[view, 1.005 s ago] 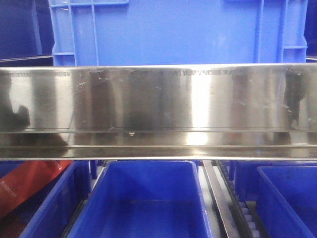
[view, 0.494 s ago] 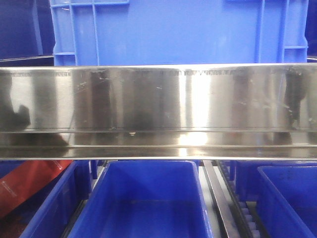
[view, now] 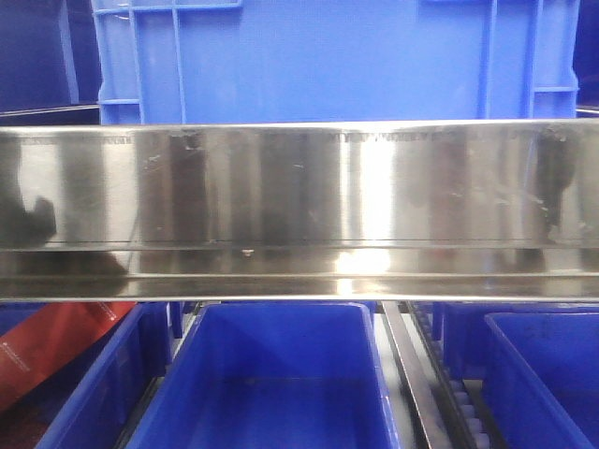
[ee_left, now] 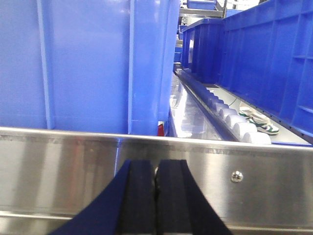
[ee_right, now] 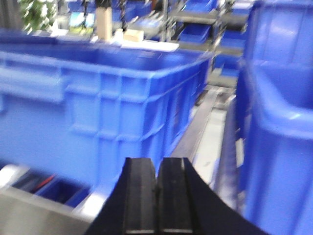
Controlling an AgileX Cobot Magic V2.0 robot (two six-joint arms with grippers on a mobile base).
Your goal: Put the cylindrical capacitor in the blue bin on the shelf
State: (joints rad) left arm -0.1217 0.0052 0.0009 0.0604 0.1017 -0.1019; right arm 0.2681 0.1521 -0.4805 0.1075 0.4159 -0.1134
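The left gripper (ee_left: 156, 196) hangs before the shelf (ee_left: 73, 166) rail, black fingers pressed together; the right gripper (ee_right: 156, 196) likewise closed, blue bins (ee_right: 107, 98) beyond; the cylindrical capacitor shows in no view.

Left tool (ee_left: 156, 188) & right tool (ee_right: 157, 196) both closed, fingers together.

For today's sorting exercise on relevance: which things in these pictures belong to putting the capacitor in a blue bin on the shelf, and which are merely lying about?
Job:
shiny stainless steel shelf rail
open blue plastic bin
closed left gripper
closed right gripper
The capacitor itself is not visible.

Lying about:
red packet
row of white rollers
green-and-white item
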